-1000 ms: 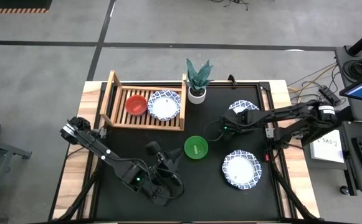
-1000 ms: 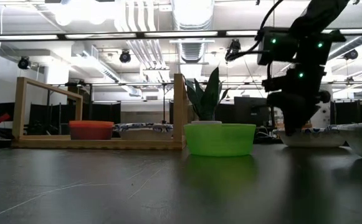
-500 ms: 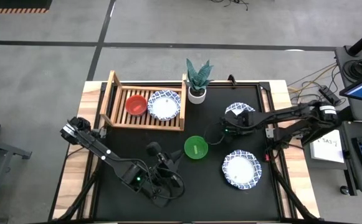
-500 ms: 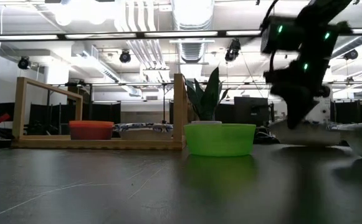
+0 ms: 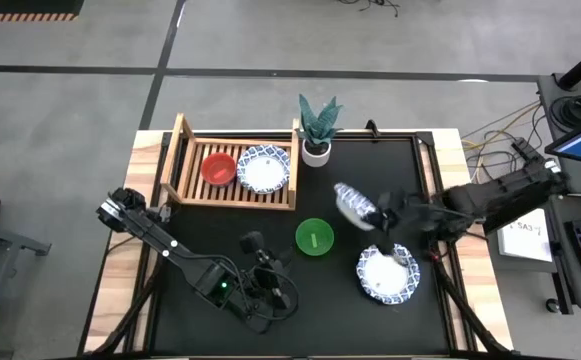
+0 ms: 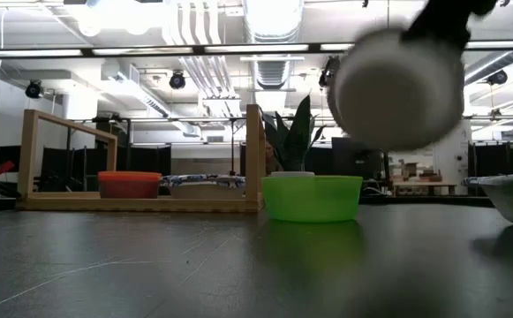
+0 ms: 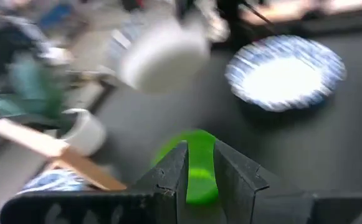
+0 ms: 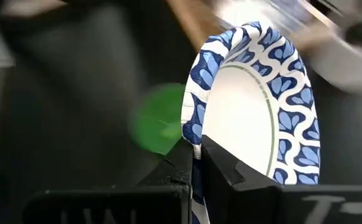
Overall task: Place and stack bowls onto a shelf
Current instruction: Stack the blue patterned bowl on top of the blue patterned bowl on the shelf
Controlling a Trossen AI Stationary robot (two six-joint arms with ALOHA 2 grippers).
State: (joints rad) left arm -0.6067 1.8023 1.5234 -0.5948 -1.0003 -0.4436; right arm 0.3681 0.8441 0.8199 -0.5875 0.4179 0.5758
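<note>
High view, looking straight down: the right gripper (image 5: 378, 213) is seen right of centre, clamped on the rim of a white bowl with a blue patterned rim (image 5: 353, 205), which is lifted off the black mat (image 5: 220, 235) and tipped on edge, so only a blurred sliver of it can be made out. In the right wrist view the two fingers are seen nearly closed, pinching that bowl's rim (image 8: 255, 99); their tips are in view on either side of it. In the low view the held bowl (image 6: 397, 88) is shown as a large pale blur at upper right, and the gripper above it is cut off by the frame's top edge.

A second patterned bowl (image 5: 388, 273) lies on the mat at lower right. The green bowl (image 5: 314, 238) sits at the mat's centre. On the wooden shelf (image 5: 180, 150) at upper left, a red bowl (image 5: 218, 168) and a third patterned bowl (image 5: 263, 169) stand side by side. A potted plant (image 5: 317, 126) is just right of the shelf.

The left gripper (image 5: 260, 258) is at lower centre, left of the green bowl, holding nothing; in the left wrist view its fingers (image 7: 168, 177) are only slightly parted.

Compared with half a second earlier, the patterned bowl is gone from its place on the mat at upper right, and has been raised and carried left.
</note>
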